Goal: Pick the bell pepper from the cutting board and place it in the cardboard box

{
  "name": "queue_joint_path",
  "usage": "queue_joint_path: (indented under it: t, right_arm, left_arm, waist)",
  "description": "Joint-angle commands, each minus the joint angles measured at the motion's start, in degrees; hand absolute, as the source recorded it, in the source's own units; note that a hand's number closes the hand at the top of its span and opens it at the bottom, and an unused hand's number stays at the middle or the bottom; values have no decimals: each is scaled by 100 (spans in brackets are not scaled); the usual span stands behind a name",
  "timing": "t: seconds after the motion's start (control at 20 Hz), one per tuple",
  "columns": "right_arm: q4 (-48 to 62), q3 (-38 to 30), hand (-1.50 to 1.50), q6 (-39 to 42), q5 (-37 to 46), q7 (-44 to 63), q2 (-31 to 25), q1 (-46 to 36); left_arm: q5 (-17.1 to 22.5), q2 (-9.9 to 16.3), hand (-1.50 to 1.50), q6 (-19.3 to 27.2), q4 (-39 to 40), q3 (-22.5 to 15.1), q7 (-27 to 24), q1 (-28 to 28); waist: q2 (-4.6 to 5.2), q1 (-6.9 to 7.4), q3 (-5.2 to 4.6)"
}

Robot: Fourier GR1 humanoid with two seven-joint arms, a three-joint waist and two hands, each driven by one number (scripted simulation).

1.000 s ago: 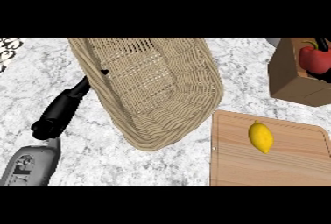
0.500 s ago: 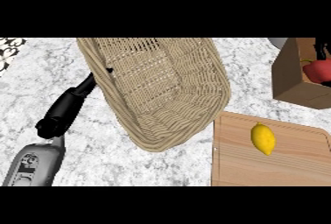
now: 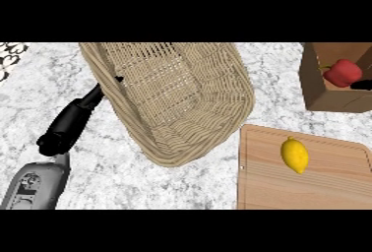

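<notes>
Counted on the marbled worktop [image 3: 94, 167]: one wicker basket [image 3: 174, 98], one wooden cutting board [image 3: 320, 182], one cardboard box [image 3: 330, 81], one red bell pepper [image 3: 342, 73], one yellow lemon [image 3: 294, 155]. Also one patterned white item [image 3: 9, 59], cut by the far left edge and too little shown to name.

Bell pepper: red, glossy, rounded, with a thin green stem pointing left. Sat inside the open cardboard box at the far right, partly against a dark shape at the right edge that could not be identified. Well apart from the cutting board, which lay near and to the right and carried only the lemon, lying lengthwise toward the board's far side.

Basket: large, long, woven tan, tilted across the middle, its narrow end pointing near and stopping just left of the board's far left corner.

Left robot hand [image 3: 69, 125]: black, on a grey forearm rising from the near left corner, stretched toward the basket's left rim. Fingertip end met the rim and was partly hidden behind the weave; looked extended rather than curled, but whether apart or together could not be told. Basket held by that rim.

Right robot hand: not identifiable anywhere in the head view.
</notes>
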Motion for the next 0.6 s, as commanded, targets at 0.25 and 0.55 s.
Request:
queue_joint_path:
  t: [0.25, 0.55]
  right_arm:
    - [1631, -2063, -150, 1657, -2279, 1036, 16, -700]
    - [2090, -2591, -150, 1671, -2757, 1605, -642, -694]
  left_arm:
    - [112, 75, 0, -104, -36, 98, 93, -70]
    - [17, -1, 0, -34, -120, 28, 16, -79]
  waist:
    - [11, 0, 19]
    - [82, 75, 27]
